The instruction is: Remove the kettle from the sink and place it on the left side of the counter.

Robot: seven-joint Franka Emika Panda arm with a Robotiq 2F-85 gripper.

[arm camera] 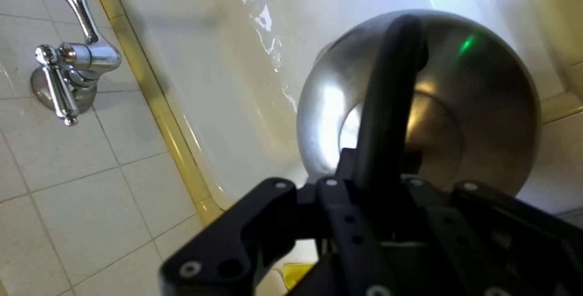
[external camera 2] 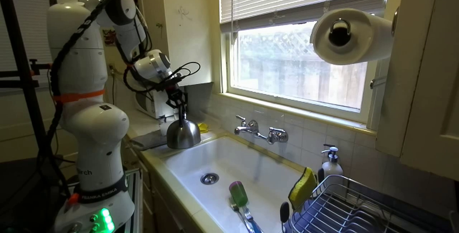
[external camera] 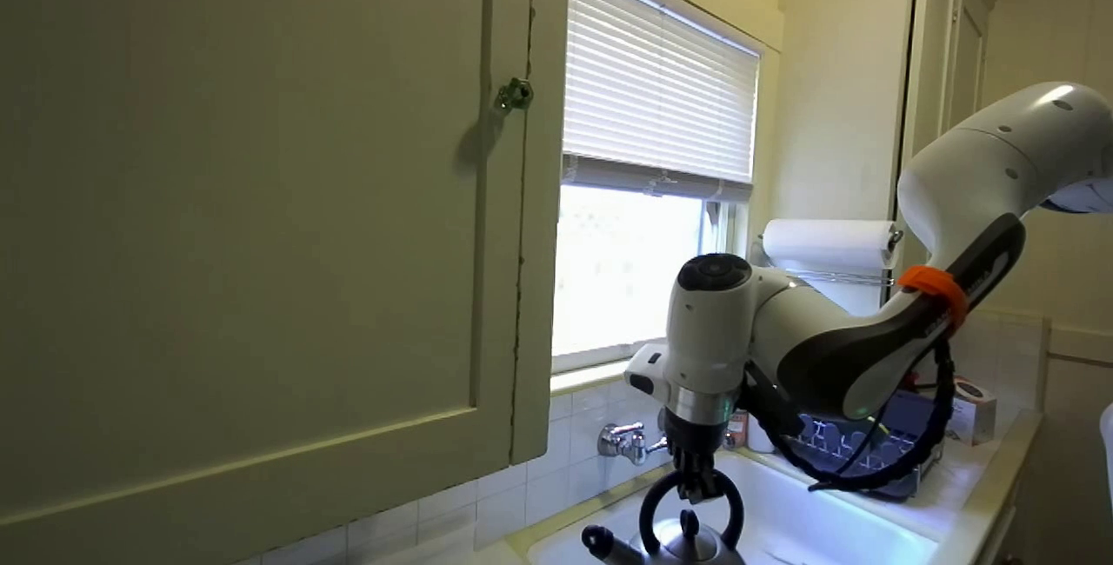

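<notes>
The pincer [external camera: 698, 488] is facing downward below the arm [external camera 2: 79, 64]. In an exterior view the arm is standing tall, folding over above the pincer's height and slanting down to it; the wrist [external camera: 709, 330] is standing nearly vertical over the pincer. The desk [external camera 2: 156, 154] is lying lower than the pincer and bordering the sink [external camera 2: 222, 161], which is stretching below and to picture-right of the pincer in an exterior view. A wire dish basket [external camera 2: 326, 209] is standing well apart from the pincer, past the sink's opposite end.

The kettle [external camera 2: 183, 135] is sitting directly under the pincer, overlapping both the sink's end and the desk in the wrist view; whether its underside is touching anything, I cannot tell. The pincer is grasping the top of its black loop handle [external camera: 736, 508], the fingers [arm camera: 347, 163] pinching it from both sides. Its lid [external camera: 669, 539] is facing upward, and its long axis is running roughly level, in line with the handle's arch. In an exterior view the spout [external camera: 614, 548] is pointing to picture-left of the pincer, away from the dish basket.

The chrome faucet [external camera 2: 272, 137] is jutting out to picture-right of the pincer in an exterior view. Two forks [external camera 2: 247, 214] are lying in the sink, below the pincer.
</notes>
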